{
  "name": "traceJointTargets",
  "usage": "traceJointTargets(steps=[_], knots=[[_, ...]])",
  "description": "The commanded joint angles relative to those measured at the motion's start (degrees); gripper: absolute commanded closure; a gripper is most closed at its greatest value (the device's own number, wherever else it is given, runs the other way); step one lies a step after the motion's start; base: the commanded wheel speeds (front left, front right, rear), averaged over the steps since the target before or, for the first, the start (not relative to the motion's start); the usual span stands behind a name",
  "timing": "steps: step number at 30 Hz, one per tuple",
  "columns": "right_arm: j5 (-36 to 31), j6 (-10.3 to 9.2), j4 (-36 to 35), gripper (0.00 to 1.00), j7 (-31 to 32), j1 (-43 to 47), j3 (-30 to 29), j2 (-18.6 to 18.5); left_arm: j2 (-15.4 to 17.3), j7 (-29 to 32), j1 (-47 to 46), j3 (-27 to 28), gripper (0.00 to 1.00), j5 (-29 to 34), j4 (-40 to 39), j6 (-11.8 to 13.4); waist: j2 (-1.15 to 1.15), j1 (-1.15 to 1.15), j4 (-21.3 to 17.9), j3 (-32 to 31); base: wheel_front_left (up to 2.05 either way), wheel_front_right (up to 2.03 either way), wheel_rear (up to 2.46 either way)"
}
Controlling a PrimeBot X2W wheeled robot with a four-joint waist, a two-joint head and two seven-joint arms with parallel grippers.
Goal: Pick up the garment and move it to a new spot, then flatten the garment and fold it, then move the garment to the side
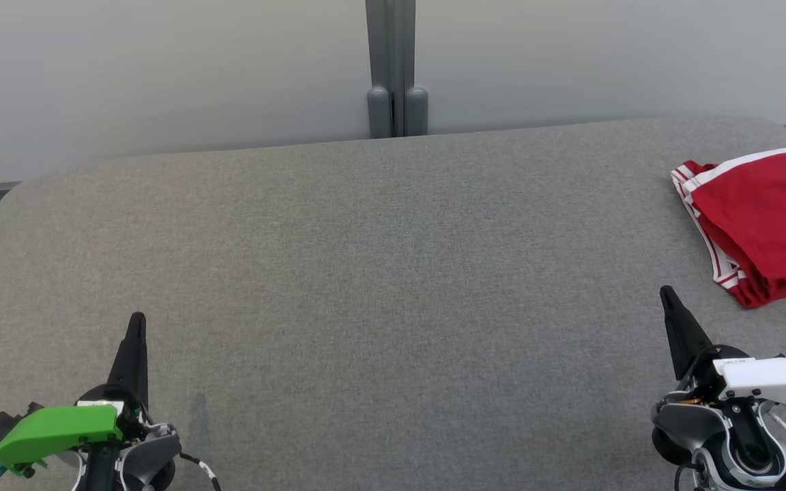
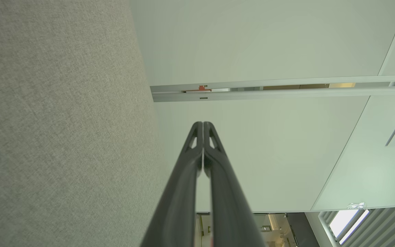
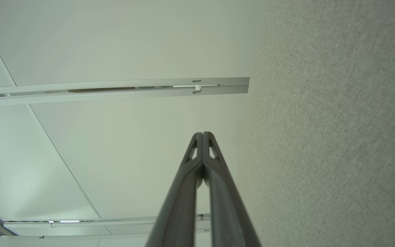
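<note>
Lying folded at the far right of the grey fabric-covered table [image 1: 366, 259], the red garment [image 1: 765, 218], soft cloth with white stripe trim along its edges, ran off the right edge of the head view. Its layers were stacked fairly neatly, with the striped edges facing left and toward the robot.

And the right gripper [image 1: 666, 292], two long dark fingers under a white wrist cover [image 1: 768, 378], sat low at the right with its tip pointing up the table. It was near the garment's closest corner but clearly apart from it. Clenched tight, nothing in it! The right wrist view confirmed it: the right gripper [image 3: 202, 133] had its fingers pressed together from the tips down, grey table cloth running along one side and pale wall panels [image 3: 115, 41] on the other.

Over on the other side, the left gripper [image 1: 136, 319], its wrist capped by a bright green cover [image 1: 52, 429], rested low at the left, well apart from the garment. It was clamped too, and empty. In the left wrist view the left gripper [image 2: 203, 123] showed both fingers meeting with no gap at the tips. Behind the table stood a grey upright post [image 1: 391, 68] between the pale wall panels.
</note>
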Motion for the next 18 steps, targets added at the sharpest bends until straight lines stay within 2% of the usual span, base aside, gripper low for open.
traceJointTargets(steps=[1,18], knots=[[0.2,0.04,0.1,1.0,0.2,-0.3,-0.1,0.0,0.0,0.1,-0.8,0.3,1.0,0.3,0.0,-0.3,0.0,0.0,0.0,0.0,0.0,0.0,0.0],[0.2,0.04,0.1,1.0,0.2,-0.3,-0.1,0.0,-0.1,0.3,-0.8,0.5,1.0,0.4,0.1,-0.3,0.0,0.0,0.0,0.0,0.0,0.0,0.0]])
